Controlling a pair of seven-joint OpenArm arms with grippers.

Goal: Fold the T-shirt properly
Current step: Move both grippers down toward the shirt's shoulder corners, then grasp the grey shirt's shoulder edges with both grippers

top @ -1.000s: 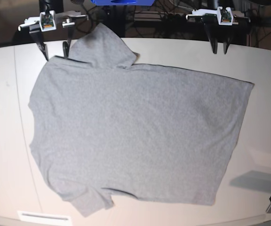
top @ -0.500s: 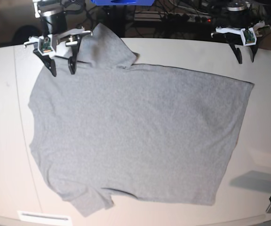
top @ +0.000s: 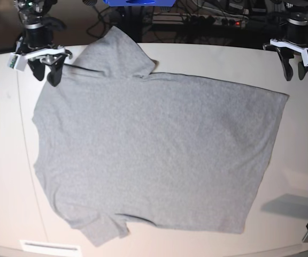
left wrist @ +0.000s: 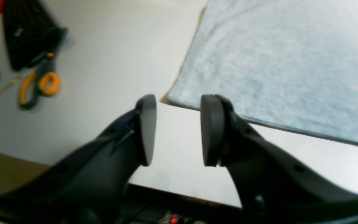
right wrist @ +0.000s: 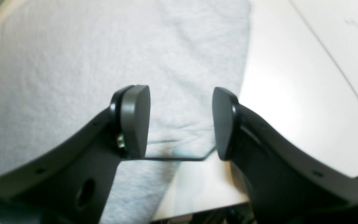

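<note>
We see orange-handled scissors point(left wrist: 39, 85) and a black object point(left wrist: 26, 34) on the table point(top: 159, 243), off past the shirt's edge. Both the left gripper point(left wrist: 177, 129) and the right gripper point(right wrist: 180, 119) have jaws spread and hold nothing. The plain grey T-shirt point(top: 154, 150) lies flat across the table, one sleeve at the far left.

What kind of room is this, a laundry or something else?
Probably a robotics lab or workshop, not a laundry: two robot arms with open grippers stand over a T-shirt on a pale table, with cables behind and scissors nearby.
</note>
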